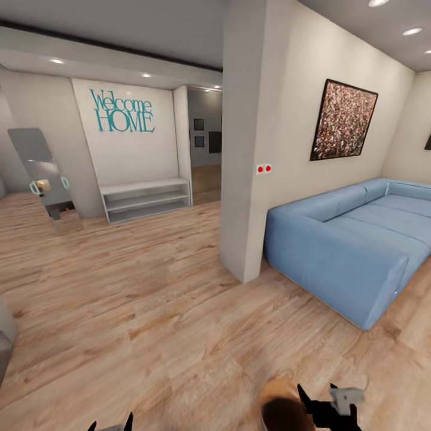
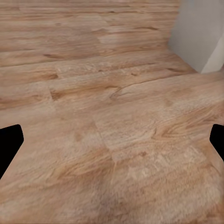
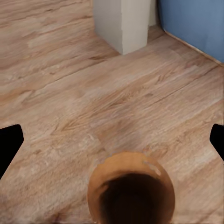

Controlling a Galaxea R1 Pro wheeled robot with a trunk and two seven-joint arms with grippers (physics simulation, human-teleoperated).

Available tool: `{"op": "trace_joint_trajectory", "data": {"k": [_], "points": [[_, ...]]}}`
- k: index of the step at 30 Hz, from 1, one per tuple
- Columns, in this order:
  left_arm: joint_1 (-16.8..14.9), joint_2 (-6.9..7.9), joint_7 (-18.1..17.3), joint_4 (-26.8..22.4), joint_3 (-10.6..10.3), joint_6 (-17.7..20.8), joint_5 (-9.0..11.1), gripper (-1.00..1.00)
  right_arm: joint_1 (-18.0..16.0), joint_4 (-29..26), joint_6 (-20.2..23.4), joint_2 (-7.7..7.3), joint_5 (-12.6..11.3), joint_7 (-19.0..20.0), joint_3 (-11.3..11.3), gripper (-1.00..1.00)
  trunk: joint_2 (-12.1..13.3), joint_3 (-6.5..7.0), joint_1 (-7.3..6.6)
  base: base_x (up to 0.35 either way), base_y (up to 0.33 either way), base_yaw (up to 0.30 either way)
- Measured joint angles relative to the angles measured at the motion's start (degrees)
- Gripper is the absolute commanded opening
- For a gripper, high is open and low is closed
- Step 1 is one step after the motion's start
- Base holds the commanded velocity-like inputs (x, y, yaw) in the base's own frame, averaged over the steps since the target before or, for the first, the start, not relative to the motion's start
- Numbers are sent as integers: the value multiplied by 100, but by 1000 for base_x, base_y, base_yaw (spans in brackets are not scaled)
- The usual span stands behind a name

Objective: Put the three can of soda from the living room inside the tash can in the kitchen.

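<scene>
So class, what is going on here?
A wheeled two-armed robot is rolling across a wood plank floor, past a white pillar, with a blue sofa at its right. By its right pincer is a round bin, brown inside, which looks empty. That pincer does not grip it. The left pincer is open over bare floor. No soda cans are in sight.

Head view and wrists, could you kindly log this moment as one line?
trash can: near right gripper | fingers apart | blue sofa ahead-right
</scene>
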Motion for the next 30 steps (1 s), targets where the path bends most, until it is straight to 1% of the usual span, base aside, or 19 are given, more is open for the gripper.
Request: {"op": "trace_joint_trajectory", "data": {"k": [1, 2, 3, 4, 9, 10, 13, 16, 17, 18, 19, 21, 22, 23, 26, 30], "points": [[0, 0, 3, 0, 1, 0, 2, 100, -138, -29, 341, -40, 1, 0, -4, 100, 0, 0, 0, 179, 0, 0], [0, -1, 3, -1, 2, 0, 2, 100, -143, -30, 352, -41, 3, 0, -4, 100, 0, -1, 0, 170, 0, 0], [0, -1, 8, -2, 2, 3, 3, 100, -408, -67, 980, -169, -2, -2, -10, 100, 0, 0, 0, 161, 0, 0], [0, -2, 13, -2, 3, 5, 3, 100, -737, -80, 1639, -355, -10, -2, -14, 100, 0, 1, 0, 157, 0, 0], [0, -2, 19, -2, 4, 11, 1, 100, -1802, 31, 3434, -850, -20, -7, -14, 100, 0, 0, 0, 145, 0, 0], [0, -2, 20, -5, 5, 13, 1, 100, -2252, 158, 4077, -1021, -11, -7, -4, 100, 0, 0, 0, 132, 0, 0], [0, -2, 21, -5, 2, 15, 0, 100, -2974, 426, 4879, -1287, -17, -8, 24, 100, 0, 0, 0, 116, 0, 0], [0, -2, 21, -7, -5, 16, 0, 100, -3609, 783, 5438, -1545, -10, -12, 57, 100, 0, 0, 0, 62, 0, 0], [0, -2, 22, -7, -7, 17, 0, 100, -3967, 1071, 5697, -1691, 29, -13, 97, 100, 0, 0, 0, 17, 0, 0], [0, -2, 13, -8, -12, 17, 5, 100, -4578, 1822, 5984, -1865, 280, -20, 195, 100, 0, 0, 0, 14, 0, 0], [0, -2, 9, -9, -8, 18, 6, 100, -4752, 2106, 6023, -1897, 369, -21, 212, 100, 0, 0, 0, 11, 0, 0], [0, -2, 6, -9, 0, 18, 9, 100, -4984, 2616, 6053, -1932, 571, -23, 233, 100, 0, -1, 0, 7, 0, 0], [0, -2, 5, -10, 7, 18, 10, 100, -5221, 3281, 5999, -1945, 806, -25, 251, 100, 0, -1, 0, 3, 0, 0], [0, -2, 4, -10, 13, 18, 10, 100, -5319, 3641, 5882, -1940, 904, -32, 260, 100, 0, -1, 0, 2, 0, 0], [0, -2, 1, -10, 18, 21, 9, 100, -5403, 3968, 5712, -1934, 988, -91, 274, 100, 0, -1, 0, 1, 0, 0], [0, -2, -4, -10, 19, 28, 9, 100, -5460, 4223, 5575, -1929, 1038, -272, 275, 100, 0, -1, 0, 0, 0, 0]]}}
